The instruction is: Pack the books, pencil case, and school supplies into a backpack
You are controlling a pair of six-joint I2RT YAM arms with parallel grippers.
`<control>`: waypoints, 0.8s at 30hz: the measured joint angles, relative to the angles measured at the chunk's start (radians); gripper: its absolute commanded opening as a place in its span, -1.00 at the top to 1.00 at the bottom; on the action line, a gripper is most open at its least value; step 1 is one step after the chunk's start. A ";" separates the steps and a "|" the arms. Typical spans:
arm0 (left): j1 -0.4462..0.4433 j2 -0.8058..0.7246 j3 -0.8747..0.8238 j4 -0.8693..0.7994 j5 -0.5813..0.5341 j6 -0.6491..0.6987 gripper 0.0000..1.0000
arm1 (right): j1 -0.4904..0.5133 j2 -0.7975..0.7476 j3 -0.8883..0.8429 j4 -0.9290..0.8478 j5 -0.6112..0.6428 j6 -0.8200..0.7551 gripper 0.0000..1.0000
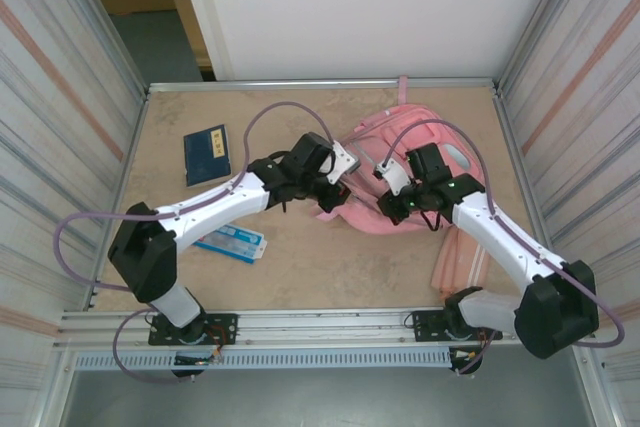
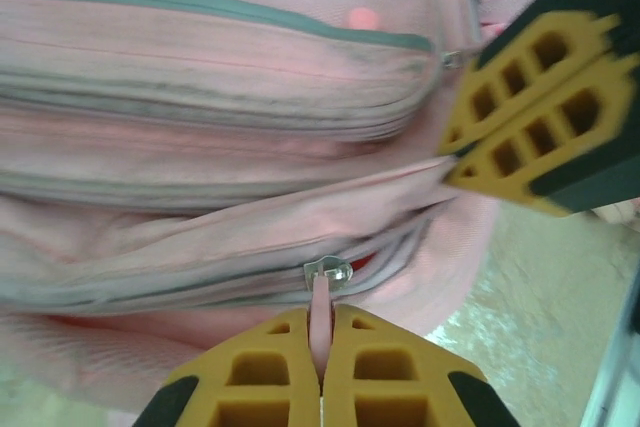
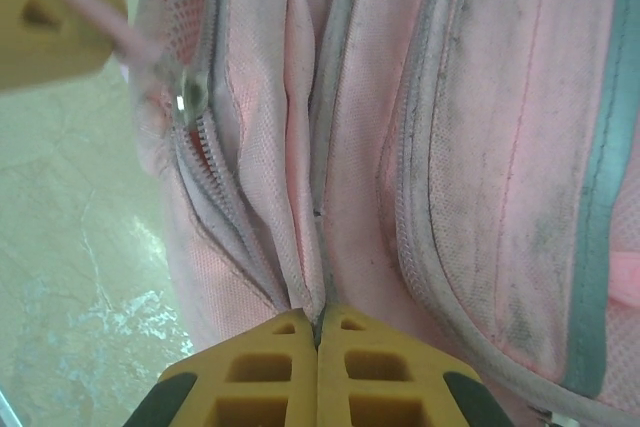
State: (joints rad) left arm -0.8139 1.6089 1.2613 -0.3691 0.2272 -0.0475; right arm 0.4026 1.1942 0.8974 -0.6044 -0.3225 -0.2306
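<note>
Pink fabric of the backpack (image 1: 385,127) lies right of centre on the table (image 1: 330,267), toward the far side, and much of its body is hidden under both wrists in the top view. Its carry loop points at the far edge, so its long axis runs roughly far to near, slightly slanted. The left gripper (image 2: 320,322) is pressed together on the pink zipper pull (image 2: 320,299), whose metal slider sits just beyond the fingertips. The right gripper (image 3: 318,322) pinches a fold of the backpack's cloth beside a zip line, and the left wrist view shows that cloth drawn to a point at its fingertips. In the top view neither claw's tips can be made out. A navy book (image 1: 207,154) lies flat, well apart to the left. The light blue pencil case (image 1: 232,241) is partly covered by the left arm. A pink ribbed item (image 1: 460,267) is half hidden under the right arm.
</note>
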 measured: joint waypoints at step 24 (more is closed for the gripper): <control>0.021 0.040 -0.064 0.129 0.088 -0.101 1.00 | 0.024 -0.066 -0.013 0.097 -0.124 0.026 0.08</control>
State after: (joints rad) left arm -0.7925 1.6489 1.1973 -0.2405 0.3153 -0.1486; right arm 0.4271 1.1286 0.8841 -0.5079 -0.4465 -0.2047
